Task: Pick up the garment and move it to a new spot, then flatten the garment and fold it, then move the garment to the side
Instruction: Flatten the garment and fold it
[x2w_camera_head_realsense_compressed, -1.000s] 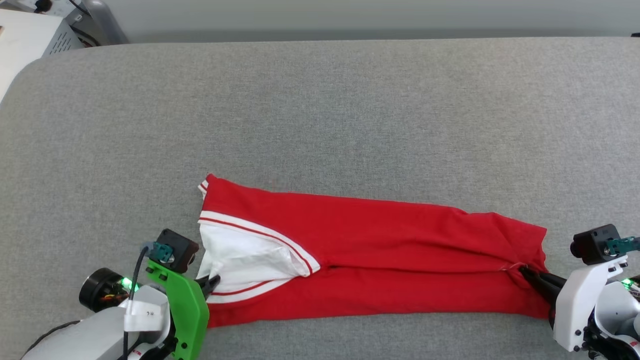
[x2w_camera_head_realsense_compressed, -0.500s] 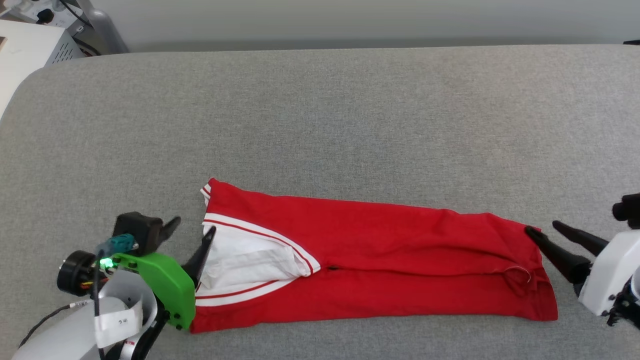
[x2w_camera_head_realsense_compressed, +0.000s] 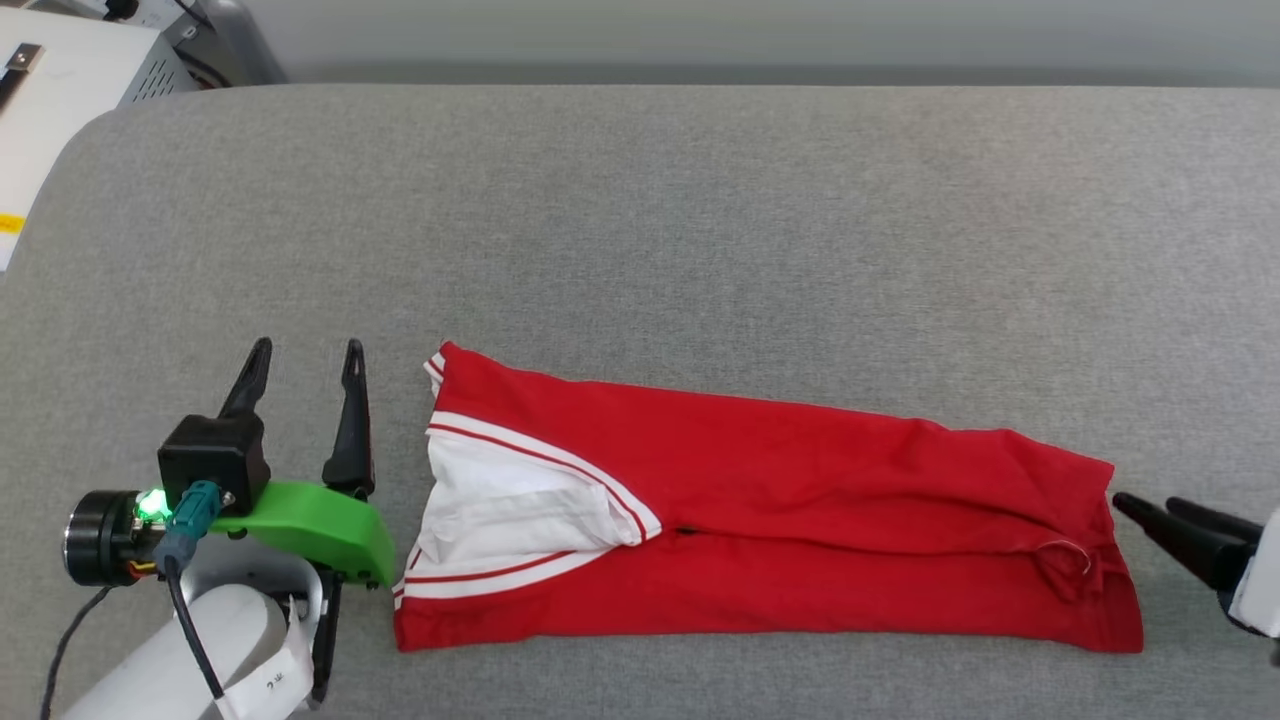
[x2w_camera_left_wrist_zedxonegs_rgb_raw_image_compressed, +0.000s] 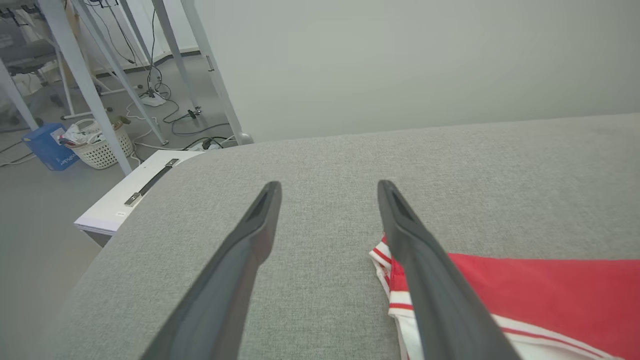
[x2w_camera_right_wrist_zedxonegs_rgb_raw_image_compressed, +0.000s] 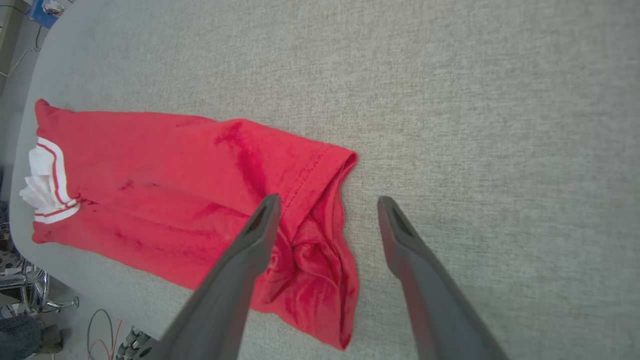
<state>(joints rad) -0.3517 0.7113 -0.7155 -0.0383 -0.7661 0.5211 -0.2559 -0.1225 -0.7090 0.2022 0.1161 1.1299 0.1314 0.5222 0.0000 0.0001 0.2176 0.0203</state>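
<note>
The garment (x2w_camera_head_realsense_compressed: 780, 520) is a red shirt lying on the grey padded table (x2w_camera_head_realsense_compressed: 700, 220) as a long band folded lengthwise. Its white sleeve (x2w_camera_head_realsense_compressed: 510, 510) with striped trim shows at the left end. My left gripper (x2w_camera_head_realsense_compressed: 307, 347) stands open just left of the sleeve end, fingers pointing to the far side and holding nothing. In the left wrist view the left gripper (x2w_camera_left_wrist_zedxonegs_rgb_raw_image_compressed: 328, 185) has the garment's striped corner (x2w_camera_left_wrist_zedxonegs_rgb_raw_image_compressed: 387, 260) beside its right finger. My right gripper (x2w_camera_head_realsense_compressed: 1145, 502) is open just off the hem end. In the right wrist view the right gripper (x2w_camera_right_wrist_zedxonegs_rgb_raw_image_compressed: 327, 200) hovers over the crumpled hem (x2w_camera_right_wrist_zedxonegs_rgb_raw_image_compressed: 315, 250).
A white cabinet (x2w_camera_head_realsense_compressed: 60, 70) stands beyond the table's far left corner. The left wrist view shows a low white shelf (x2w_camera_left_wrist_zedxonegs_rgb_raw_image_compressed: 130, 195), a basket (x2w_camera_left_wrist_zedxonegs_rgb_raw_image_compressed: 100, 145), metal legs and cables on the floor. Bare grey surface spreads beyond the garment.
Both grippers opened and let go of the garment's ends, then drew back from it. The left one turned its fingers toward the far side. The garment lies still; the camera shifted slightly.
</note>
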